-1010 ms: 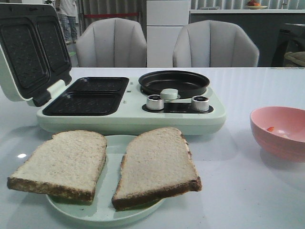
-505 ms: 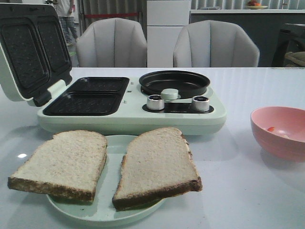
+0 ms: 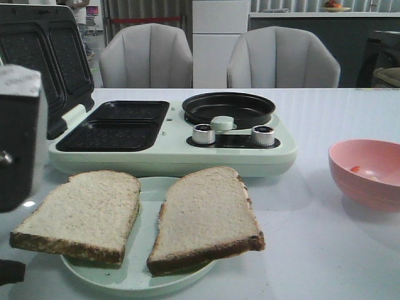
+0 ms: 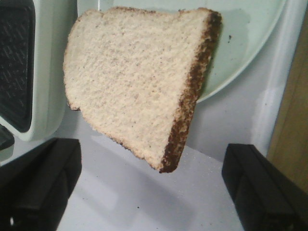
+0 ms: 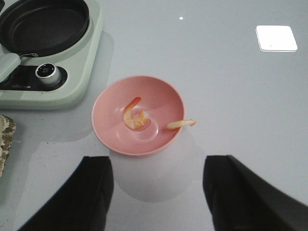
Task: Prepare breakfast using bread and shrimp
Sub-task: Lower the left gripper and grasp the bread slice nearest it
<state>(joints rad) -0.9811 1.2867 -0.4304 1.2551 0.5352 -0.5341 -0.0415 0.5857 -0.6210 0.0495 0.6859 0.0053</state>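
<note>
Two bread slices lie side by side on a pale green plate point(image 3: 149, 187), the left slice point(image 3: 81, 212) and the right slice point(image 3: 206, 215) both hanging over its rim. In the left wrist view one slice point(image 4: 139, 82) juts off the plate point(image 4: 250, 43), its dark crust corner just ahead of my open left gripper point(image 4: 151, 192), which touches nothing. My left arm point(image 3: 19, 137) fills the left edge of the front view. Two shrimp, one point(image 5: 134, 116) curled and one point(image 5: 181, 124) on the wall, lie in a pink bowl point(image 5: 103, 122). My right gripper point(image 5: 156, 192) hovers open just short of the bowl.
A pale green breakfast maker point(image 3: 169, 159) stands behind the plate, its lid point(image 3: 37, 62) raised. It has two dark sandwich wells point(image 3: 115, 128), a round black pan point(image 3: 228, 107) and two knobs point(image 3: 203, 133). The pink bowl point(image 3: 369, 172) sits at the right. Two grey chairs stand beyond the table.
My left arm has come into the front view at the left edge, covering part of the maker's lid. The bread, plate and bowl have not moved.
</note>
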